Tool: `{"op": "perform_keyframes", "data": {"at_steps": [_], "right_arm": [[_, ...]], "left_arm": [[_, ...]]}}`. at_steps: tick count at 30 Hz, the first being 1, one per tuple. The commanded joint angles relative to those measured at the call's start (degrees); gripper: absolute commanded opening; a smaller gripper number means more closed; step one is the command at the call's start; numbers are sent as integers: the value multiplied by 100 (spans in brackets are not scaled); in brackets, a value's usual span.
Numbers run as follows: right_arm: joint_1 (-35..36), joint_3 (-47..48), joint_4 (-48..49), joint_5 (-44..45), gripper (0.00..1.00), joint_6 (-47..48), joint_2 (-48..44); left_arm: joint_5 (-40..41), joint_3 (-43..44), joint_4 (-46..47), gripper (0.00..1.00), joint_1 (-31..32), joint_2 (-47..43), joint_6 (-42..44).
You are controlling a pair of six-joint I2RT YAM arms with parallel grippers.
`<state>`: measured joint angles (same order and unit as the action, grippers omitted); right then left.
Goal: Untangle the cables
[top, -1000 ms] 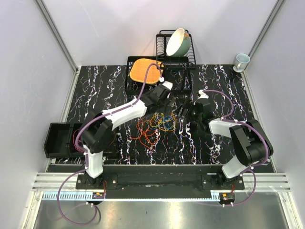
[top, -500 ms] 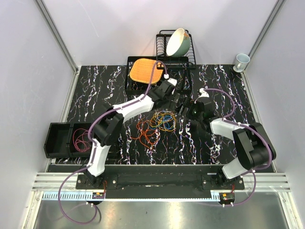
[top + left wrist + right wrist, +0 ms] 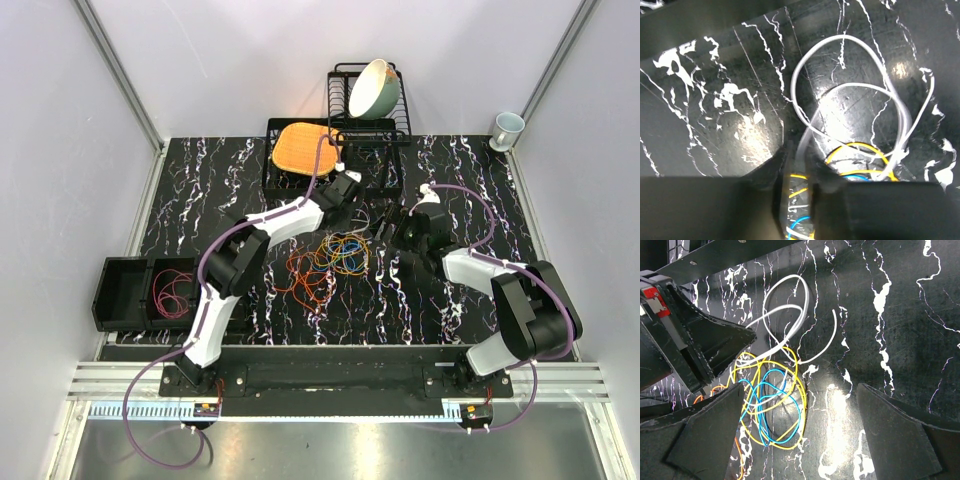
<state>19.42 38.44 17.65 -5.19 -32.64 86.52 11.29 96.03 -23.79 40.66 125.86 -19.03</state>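
Observation:
The cables [image 3: 326, 264] lie as a loose tangle of orange, yellow and blue loops on the black marbled table. A white cable [image 3: 850, 100] loops out from its far side. My left gripper [image 3: 800, 152] is shut on that white cable, which runs in between the two fingers; yellow and blue strands [image 3: 860, 147] lie just beside it. In the top view the left gripper [image 3: 360, 211] sits at the tangle's far edge. My right gripper [image 3: 800, 440] stands wide open above the yellow and blue loops [image 3: 772, 405], holding nothing, with the left gripper [image 3: 705, 350] facing it.
A black dish rack holding a pale bowl [image 3: 375, 88] stands at the back, with an orange mat [image 3: 303, 147] on a black tray beside it. A cup [image 3: 507, 128] sits at the far right. A black bin [image 3: 125, 290] at the left holds red cable loops [image 3: 175, 295].
My left gripper went from open to shut, closing on the white cable, and its arm reached farther over the table. The right gripper stayed open and barely moved.

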Motion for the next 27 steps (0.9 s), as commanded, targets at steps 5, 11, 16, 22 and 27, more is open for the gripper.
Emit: {"op": "perform_keyframes", "data": {"at_steps": [5,11,16,22,27], "right_arm": [[-26,173,81,53,100,56,58],[-26,208,72,53,100,56,58],[-26,200,46,36,100,39,-21],[-26,191,54,9,100,21,-48],[-26,191,54,-52,100,4,-56]], "left_arm": [[57,495,-134,0,20,-166,48],[312,636,-696,0,20,-1379,153],[602,821,-1259,0,12,-2302,294],[1261,900,-1716,0,12,-3120,514],[1577,1145,-1901,0,12,-3665,803]]}}
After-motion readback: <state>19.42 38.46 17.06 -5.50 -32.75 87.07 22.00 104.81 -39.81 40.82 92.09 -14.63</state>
